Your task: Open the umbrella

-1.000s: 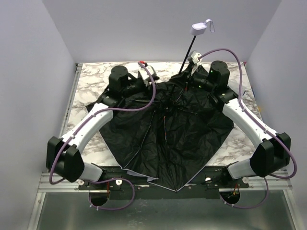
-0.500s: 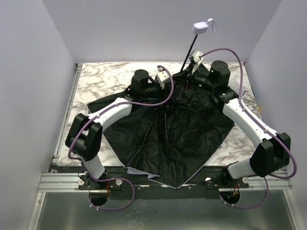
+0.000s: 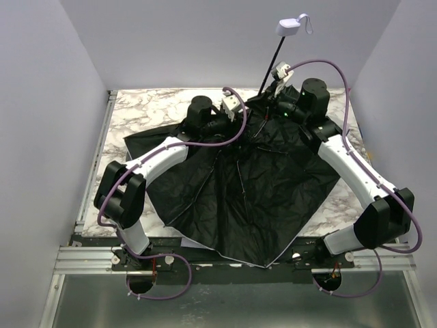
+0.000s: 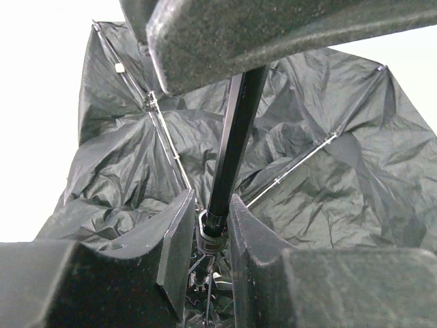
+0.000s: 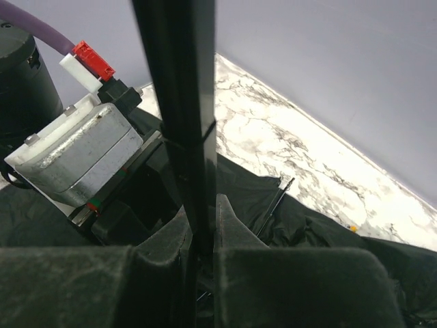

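- Top view: 1 umbrella (image 3: 239, 198) lies lining-up over the middle of the desk (image 3: 143, 109). Its black canopy (image 3: 273, 171) is spread but slack. 1 shaft (image 3: 272, 65) slants toward the upper right of centre and ends in 1 lavender handle (image 3: 289, 27). 2 arms, the left arm (image 3: 153, 160) and the right arm (image 3: 345, 160), meet at the shaft's foot in the upper middle of the frame.
- Left wrist view: the left jaws are closing on the umbrella at the runner (image 4: 212, 229), low in the centre, with 1 finger (image 4: 179, 239) on each side. 2 thin ribs (image 4: 164, 140) fan out, 1 to each side.
- Right wrist view: the right jaws are clenched on the shaft (image 5: 181, 102), which runs up the centre of the frame. 1 silver module (image 5: 75, 147) of the other arm sits at the left.
- The step in hand is probably seating the runner so the canopy locks taut. I judge it goes best if the right jaws hold the shaft steady while the left jaws push straight along it. A sideways push could bend the thin shaft or let the runner slip free.
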